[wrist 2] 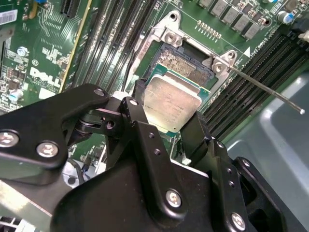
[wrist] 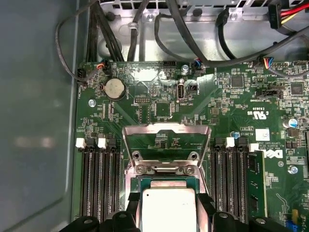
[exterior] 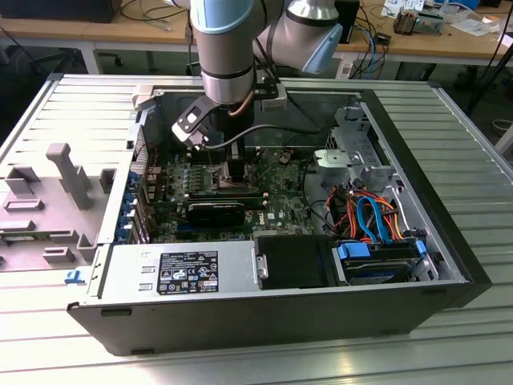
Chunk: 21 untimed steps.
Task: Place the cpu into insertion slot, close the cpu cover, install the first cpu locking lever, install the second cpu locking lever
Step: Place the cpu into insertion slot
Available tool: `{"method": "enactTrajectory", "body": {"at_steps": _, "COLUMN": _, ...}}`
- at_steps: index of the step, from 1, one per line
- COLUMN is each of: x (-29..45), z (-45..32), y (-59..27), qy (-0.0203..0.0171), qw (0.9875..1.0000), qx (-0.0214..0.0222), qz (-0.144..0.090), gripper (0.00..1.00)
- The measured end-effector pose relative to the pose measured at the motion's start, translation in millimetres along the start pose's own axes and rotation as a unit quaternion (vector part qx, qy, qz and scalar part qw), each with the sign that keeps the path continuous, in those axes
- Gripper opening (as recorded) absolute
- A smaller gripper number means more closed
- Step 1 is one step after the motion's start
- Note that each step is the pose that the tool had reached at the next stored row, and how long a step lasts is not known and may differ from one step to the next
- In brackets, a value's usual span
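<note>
Gripper (wrist 2: 169,123) was clamped on the cpu (wrist 2: 171,104) by two opposite edges. You held it flat, metal top up, its sides parallel to the slot (wrist 2: 186,65), covering part of the dark centre. Cover (wrist: 166,129) stood swung open just beyond the slot. Lever (wrist 2: 264,88) angled outward over the memory slots (wrist 2: 241,92).

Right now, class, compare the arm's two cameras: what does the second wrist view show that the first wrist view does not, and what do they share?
Second wrist view: the dark, silver-rimmed square insertion slot lying uncovered, and a thin silver lever rod jutting from its corner. First wrist view: the thin silver hinged cpu cover standing open, and a round silver coin battery. Both wrist views: the flat square silver-grey cpu clamped between the fingers of the black end effector, above the green motherboard.
</note>
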<state>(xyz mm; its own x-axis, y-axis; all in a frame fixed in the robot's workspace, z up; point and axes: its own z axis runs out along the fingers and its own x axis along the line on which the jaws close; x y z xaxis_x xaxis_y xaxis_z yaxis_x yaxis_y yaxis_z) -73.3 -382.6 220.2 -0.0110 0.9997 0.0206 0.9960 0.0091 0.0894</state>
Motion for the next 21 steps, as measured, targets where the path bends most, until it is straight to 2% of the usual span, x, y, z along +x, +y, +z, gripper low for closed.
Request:
{"method": "enactTrajectory", "body": {"at_steps": 11, "x": -0.3, "z": 16.3, "y": -6.9, "qy": -0.001, "qw": 1.0, "qx": -0.0001, "qz": 0.007, "gripper": 0.54}}
{"method": "enactTrajectory", "body": {"at_steps": 21, "x": 0.1, "z": 21.2, "y": -7.6, "qy": -0.0013, "qw": 1.0, "qx": -0.0001, "qz": 0.009, "gripper": 0.54}}
